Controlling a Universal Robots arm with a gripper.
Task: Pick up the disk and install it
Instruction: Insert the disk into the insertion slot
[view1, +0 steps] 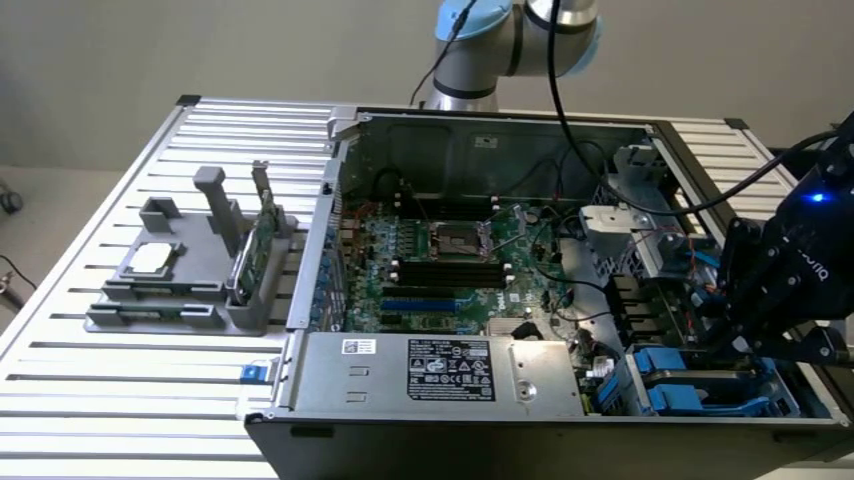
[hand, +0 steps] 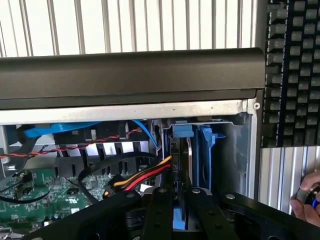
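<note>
Blue-framed disk, one, clamped edge-on by end effector.

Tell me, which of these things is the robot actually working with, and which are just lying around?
In the job: robot hand, gripping the disk in its blue carrier; drive bay of the open computer case.
Lying about: keyboard; grey stand; silver chip; green circuit card.

blue disk carrier, green motherboard, black end effector.
</note>
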